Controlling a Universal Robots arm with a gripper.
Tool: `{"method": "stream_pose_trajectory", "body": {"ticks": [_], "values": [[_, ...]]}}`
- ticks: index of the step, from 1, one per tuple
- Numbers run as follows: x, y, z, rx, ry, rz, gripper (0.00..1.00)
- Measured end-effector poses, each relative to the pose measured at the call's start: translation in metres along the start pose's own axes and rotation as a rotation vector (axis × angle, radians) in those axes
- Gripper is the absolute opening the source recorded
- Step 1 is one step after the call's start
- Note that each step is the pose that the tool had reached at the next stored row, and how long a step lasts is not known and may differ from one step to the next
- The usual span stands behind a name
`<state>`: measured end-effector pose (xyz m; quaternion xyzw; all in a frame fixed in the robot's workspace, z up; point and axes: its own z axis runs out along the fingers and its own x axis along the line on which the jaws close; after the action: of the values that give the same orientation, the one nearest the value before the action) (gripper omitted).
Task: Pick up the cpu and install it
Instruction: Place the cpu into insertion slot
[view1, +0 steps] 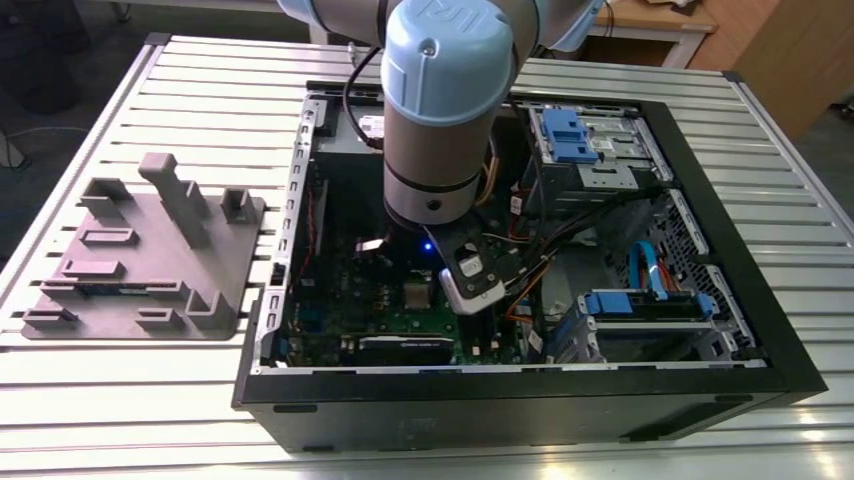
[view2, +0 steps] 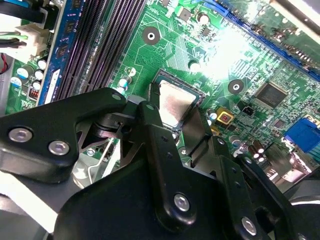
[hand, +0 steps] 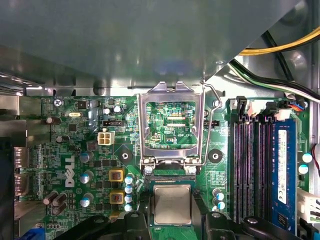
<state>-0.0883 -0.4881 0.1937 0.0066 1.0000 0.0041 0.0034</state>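
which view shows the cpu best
First wrist view: the cpu faces the camera squarely, whole metal top visible. Second wrist view shows it tilted, partly behind the hand. Exterior view: too small to tell.

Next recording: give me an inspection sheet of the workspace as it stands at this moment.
Surface: slatted metal table carrying an open computer case.
Job's things: cpu at the motherboard socket, beside the hinge of the opened socket frame; whether it is fully seated cannot be told.
Clutter: grey plastic tray on the table, at the exterior view's left of the case.
Grippers: gripper inside the case, part open, fingers on two opposite sides of the cpu.
Cables: yellow cable with others inside the case, away from the socket.
Surroundings: wooden furniture beyond the table.
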Motion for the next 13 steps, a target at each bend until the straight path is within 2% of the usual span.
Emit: {"method": "stream_pose_trajectory", "body": {"ticks": [13], "values": [[0.0000,-0.0001,0.0020,0.0001,0.0000,0.000,0.45]]}}
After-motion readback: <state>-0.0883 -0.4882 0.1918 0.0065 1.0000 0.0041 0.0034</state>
